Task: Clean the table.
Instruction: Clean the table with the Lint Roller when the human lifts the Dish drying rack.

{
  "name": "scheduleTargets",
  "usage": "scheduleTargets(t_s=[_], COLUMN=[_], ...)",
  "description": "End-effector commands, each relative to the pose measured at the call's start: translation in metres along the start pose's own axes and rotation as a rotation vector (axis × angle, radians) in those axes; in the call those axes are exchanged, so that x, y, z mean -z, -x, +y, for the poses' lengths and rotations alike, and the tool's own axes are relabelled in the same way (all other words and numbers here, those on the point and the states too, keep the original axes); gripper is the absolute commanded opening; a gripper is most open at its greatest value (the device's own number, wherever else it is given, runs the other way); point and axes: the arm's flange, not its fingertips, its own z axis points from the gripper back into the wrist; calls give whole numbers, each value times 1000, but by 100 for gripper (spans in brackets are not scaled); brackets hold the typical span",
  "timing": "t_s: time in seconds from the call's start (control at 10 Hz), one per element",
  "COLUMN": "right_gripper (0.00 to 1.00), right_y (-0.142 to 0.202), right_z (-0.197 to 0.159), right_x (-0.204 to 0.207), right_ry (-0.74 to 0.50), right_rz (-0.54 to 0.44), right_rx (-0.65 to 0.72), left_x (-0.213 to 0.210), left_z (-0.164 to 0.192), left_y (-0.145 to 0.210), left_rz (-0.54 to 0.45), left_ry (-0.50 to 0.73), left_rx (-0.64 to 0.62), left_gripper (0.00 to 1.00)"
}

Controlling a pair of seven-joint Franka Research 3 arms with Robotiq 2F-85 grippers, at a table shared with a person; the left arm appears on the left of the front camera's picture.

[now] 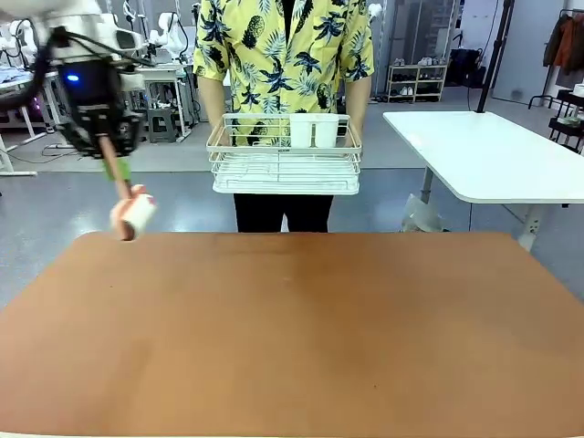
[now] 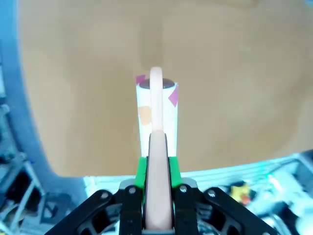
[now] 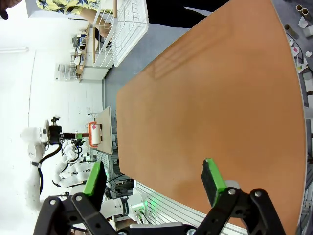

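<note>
Front view gives you one worktop (image 1: pixel 292 338): a wide terracotta slab, smooth and matte, with rounded corners, spreading across the near half of the scene. Its top is bare.

You have two claws. Your left claw (image 1: pixel 113 162) is clamped tight on the peach-coloured handle of one lint roller (image 1: pixel 133 215). The handle is a slim rounded bar gripped between the green pads. The roll at its end is a short white cylinder with small pink and orange patches. The roller hangs by the worktop's far left corner, clear of the surface. Your right claw (image 3: pixel 154 166) stands wide open above the worktop, with nothing between its fingers.

Beyond the far edge stands one person (image 1: pixel 283 55) in a yellow leaf-print shirt, holding one white wire rack (image 1: pixel 283 172) level at waist height. The rack is rectangular, made of thin bars with a pale rim, and carries two plain white cups (image 1: pixel 314 130) side by side at its back. One white-topped table (image 1: pixel 493 155) with metal legs sits further back on the right.
</note>
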Motion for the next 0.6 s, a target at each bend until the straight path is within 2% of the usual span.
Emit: scheduleTargets(t_s=[0.0,0.2,0.3,0.4,0.5], right_gripper=[100,100,100,100,100], right_y=[0,0,0,0,0], right_z=[2,2,2,2,2], right_x=[0,0,0,0,0], right_ry=[-22,-22,-22,-22,-22], right_rz=[-8,-8,-8,-8,-8], right_rx=[-14,-14,-14,-14,-14], left_x=[2,-4,1,-7,-7], left_z=[11,19,19,21,21], left_y=[25,41,37,35,35], left_rz=[-1,-89,-122,-39,-39], left_ry=[-100,-130,-110,-107,-107], left_rx=[-69,-39,-30,-26,-26], left_gripper=[21,21,21,21,21])
